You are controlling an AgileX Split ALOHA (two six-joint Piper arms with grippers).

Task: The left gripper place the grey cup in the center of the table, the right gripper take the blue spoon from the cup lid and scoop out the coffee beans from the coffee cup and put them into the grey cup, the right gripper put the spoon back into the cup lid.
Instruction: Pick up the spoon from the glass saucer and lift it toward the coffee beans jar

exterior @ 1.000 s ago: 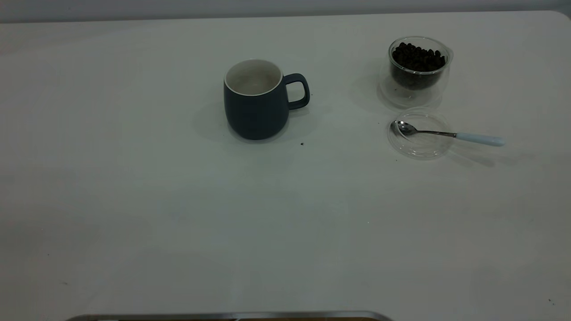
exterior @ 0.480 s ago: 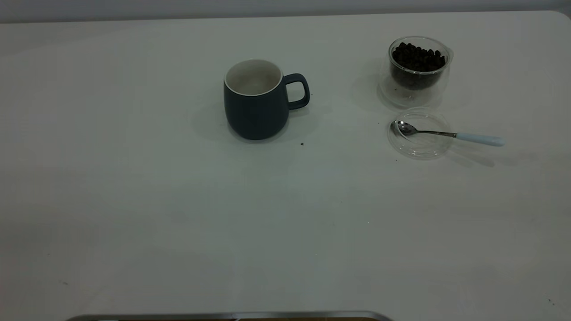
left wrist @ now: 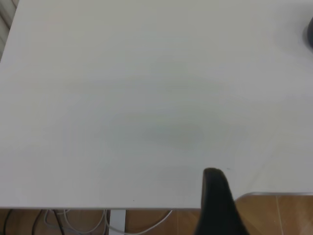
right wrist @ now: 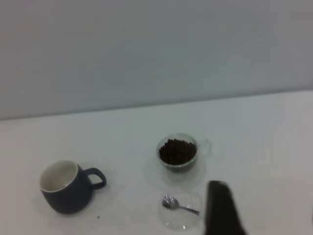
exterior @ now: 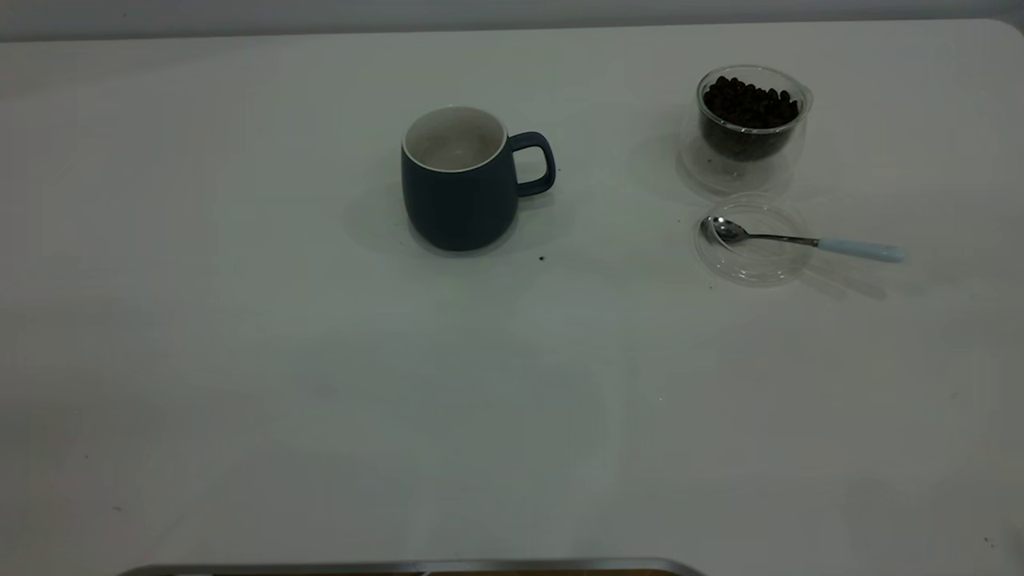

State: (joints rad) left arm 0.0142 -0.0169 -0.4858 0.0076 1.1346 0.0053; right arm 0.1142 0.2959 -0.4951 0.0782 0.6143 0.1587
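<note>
The grey cup (exterior: 456,200) stands upright near the table's middle, handle to the right, and it also shows in the right wrist view (right wrist: 66,196). The coffee cup (exterior: 748,152) stands at the back right, holding the coffee beans (exterior: 750,104). In front of it lies the cup lid (exterior: 752,260), with the blue spoon (exterior: 800,240) resting across it, bowl in the lid and handle pointing right. Neither gripper shows in the exterior view. My right gripper (right wrist: 266,208) is open, high above and in front of the lid (right wrist: 181,218). My left gripper (left wrist: 266,196) is open over the table's front edge.
The white table (exterior: 320,384) spreads wide in front and to the left. A dark speck (exterior: 542,258) lies by the grey cup. A metal rim (exterior: 416,566) runs along the front edge. Cables and wooden floor (left wrist: 288,215) show below the table.
</note>
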